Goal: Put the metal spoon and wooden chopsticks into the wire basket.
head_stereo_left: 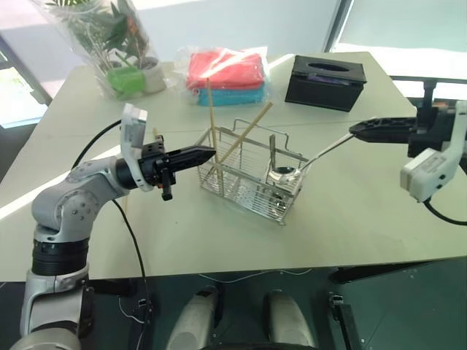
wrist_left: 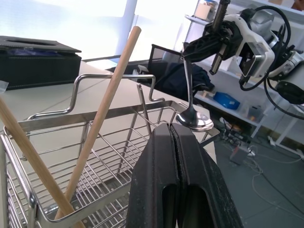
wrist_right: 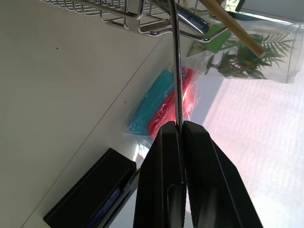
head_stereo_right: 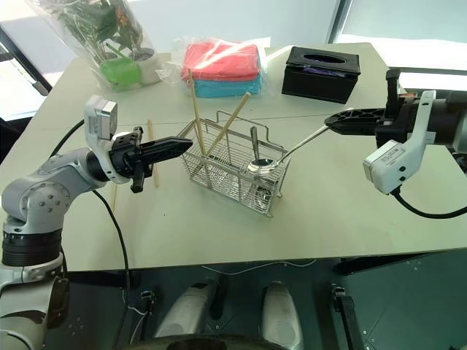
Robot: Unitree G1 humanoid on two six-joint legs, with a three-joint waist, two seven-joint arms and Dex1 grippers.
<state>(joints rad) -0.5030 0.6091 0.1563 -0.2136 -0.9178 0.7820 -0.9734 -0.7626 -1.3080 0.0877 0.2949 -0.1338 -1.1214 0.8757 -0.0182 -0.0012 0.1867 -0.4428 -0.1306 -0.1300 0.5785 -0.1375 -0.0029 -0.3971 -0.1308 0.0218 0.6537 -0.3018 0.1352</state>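
Observation:
The wire basket (head_stereo_left: 244, 191) stands mid-table. Two wooden chopsticks lean inside its left part, one nearly upright (head_stereo_left: 210, 120), one tilted right (head_stereo_left: 252, 127). Another chopstick (head_stereo_right: 152, 157) lies on the table behind my left gripper. My left gripper (head_stereo_left: 211, 152) is shut and empty, pointing right with its tip at the basket's left end. From the right, my right gripper (head_stereo_left: 354, 130) is shut on the handle end of the metal spoon (head_stereo_left: 321, 153). The spoon slants down to the basket, and its bowl (head_stereo_left: 282, 173) is at rim height over the right end.
A black tissue box (head_stereo_left: 325, 82) sits at the back right. Red and teal cloths in a plastic bag (head_stereo_left: 226, 76) lie behind the basket. A bagged plant (head_stereo_left: 120, 51) stands at the back left. The table's front edge (head_stereo_left: 292, 268) runs well in front of the basket.

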